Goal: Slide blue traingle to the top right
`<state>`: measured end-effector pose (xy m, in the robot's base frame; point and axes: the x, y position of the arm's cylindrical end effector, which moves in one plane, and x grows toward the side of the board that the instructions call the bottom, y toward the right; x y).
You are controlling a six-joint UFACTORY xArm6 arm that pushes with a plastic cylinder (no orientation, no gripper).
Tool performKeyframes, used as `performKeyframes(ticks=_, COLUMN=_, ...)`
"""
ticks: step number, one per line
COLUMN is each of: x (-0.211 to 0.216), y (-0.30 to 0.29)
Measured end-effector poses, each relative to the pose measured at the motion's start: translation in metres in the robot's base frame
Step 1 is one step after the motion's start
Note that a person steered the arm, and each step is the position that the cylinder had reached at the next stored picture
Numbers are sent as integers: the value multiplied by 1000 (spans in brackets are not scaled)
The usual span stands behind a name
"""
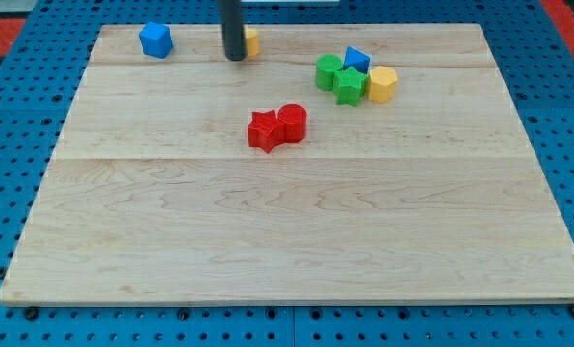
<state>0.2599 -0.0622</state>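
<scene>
The blue triangle [356, 59] sits at the view's upper right of centre, touching the top of a cluster with a green cylinder [327, 71], a green star [349, 86] and a yellow hexagon [382, 84]. My tip [234, 57] is near the view's top, well to the left of the blue triangle. It stands right beside a yellow block [252, 40], which the rod partly hides.
A blue block [156, 40] lies at the view's top left. A red star [264, 131] and a red cylinder [292, 122] touch each other near the middle. The wooden board [287, 241] ends at a blue pegboard on all sides.
</scene>
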Motion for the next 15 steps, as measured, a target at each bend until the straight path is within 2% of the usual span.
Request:
performKeyframes(ticks=1, x=45, y=38)
performKeyframes(ticks=2, x=21, y=81)
performKeyframes(ticks=3, x=-7, y=89)
performKeyframes(ticks=5, x=47, y=171)
performKeyframes(ticks=7, x=30, y=176)
performKeyframes(ticks=8, x=43, y=189)
performKeyframes(ticks=9, x=81, y=193)
performKeyframes(ticks=10, x=74, y=208)
performKeyframes(ticks=12, x=12, y=219)
performKeyframes(ticks=15, x=-8, y=266)
